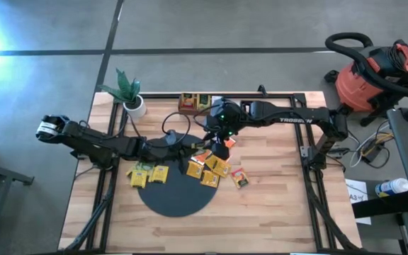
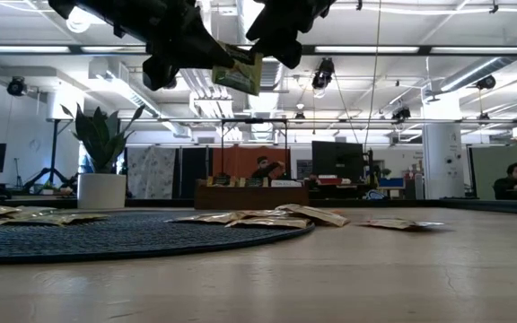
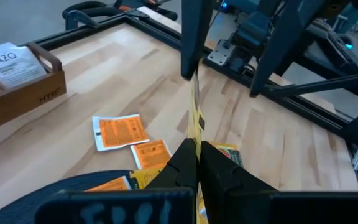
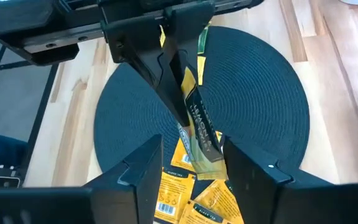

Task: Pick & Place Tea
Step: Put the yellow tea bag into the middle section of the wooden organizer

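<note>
— Since the held tea packet (image 4: pixel 194 118) hangs edge-on above the black mat (image 1: pixel 183 195), how will it handle?
— Light, thin and floppy, likely; pinch a corner. The left gripper (image 4: pixel 169 93) is clamped on it; the right gripper (image 4: pixel 191 171) stands apart around it.

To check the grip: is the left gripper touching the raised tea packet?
Touching. The left wrist view shows the left gripper shut on the packet, which stands edge-on between its fingers with no gap.

Left gripper (image 2: pixel 206 56) pinches a green tea packet (image 2: pixel 240 70) high above the mat (image 2: pixel 106 238).
</note>
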Available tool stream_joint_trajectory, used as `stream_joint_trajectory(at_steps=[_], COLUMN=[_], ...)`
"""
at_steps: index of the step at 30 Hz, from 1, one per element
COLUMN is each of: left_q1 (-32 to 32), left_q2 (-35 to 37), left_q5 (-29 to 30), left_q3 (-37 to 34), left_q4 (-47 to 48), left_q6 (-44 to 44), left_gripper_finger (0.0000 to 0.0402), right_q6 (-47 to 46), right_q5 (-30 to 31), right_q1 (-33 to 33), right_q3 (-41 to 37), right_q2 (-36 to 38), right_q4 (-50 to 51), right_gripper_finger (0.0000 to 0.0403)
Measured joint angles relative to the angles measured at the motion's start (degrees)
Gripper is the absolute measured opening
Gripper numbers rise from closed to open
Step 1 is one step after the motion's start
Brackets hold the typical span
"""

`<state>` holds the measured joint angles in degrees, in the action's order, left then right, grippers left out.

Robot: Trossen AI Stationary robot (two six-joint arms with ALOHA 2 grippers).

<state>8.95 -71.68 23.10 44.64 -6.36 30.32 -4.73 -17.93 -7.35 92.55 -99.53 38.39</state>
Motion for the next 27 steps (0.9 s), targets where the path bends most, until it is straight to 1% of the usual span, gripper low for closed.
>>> stream_joint_trajectory(at_steps=[6, 11, 14, 20, 24, 27], left_q1=[-0.11, -0.13, -0.13, -0.13, -0.13, -0.13], left_q2=[0.00, 0.00, -0.01, 0.00, -0.02, -0.02], left_q5=[-0.38, -1.62, -1.66, -2.30, -1.25, -0.10], left_q3=[0.02, 0.02, 0.02, 0.02, 0.02, 0.01], left_q4=[-2.94, -3.13, -3.16, -3.82, -4.22, -4.48], left_q6=[-1.05, -1.33, -1.33, -1.31, -1.27, -1.20], left_gripper_finger=[0.0005, 0.0005, 0.0005, 0.0005, 0.0007, 0.0025], right_q6=[-0.04, 0.83, 2.11, 2.43, 2.46, 2.36], right_q5=[-0.11, -0.14, -0.14, -0.14, -0.14, -0.10], right_q1=[0.45, 0.47, 0.52, 0.65, 0.65, 0.63], right_q3=[0.00, 0.00, 0.00, 0.00, 0.02, 0.02], right_q2=[0.00, 0.00, 0.00, 0.00, 0.00, 0.00], right_q4=[-0.02, -0.02, -0.01, 0.00, 0.07, 0.24], right_gripper_finger=[0.0141, 0.0115, 0.0089, 0.0020, 0.0010, 0.0009])
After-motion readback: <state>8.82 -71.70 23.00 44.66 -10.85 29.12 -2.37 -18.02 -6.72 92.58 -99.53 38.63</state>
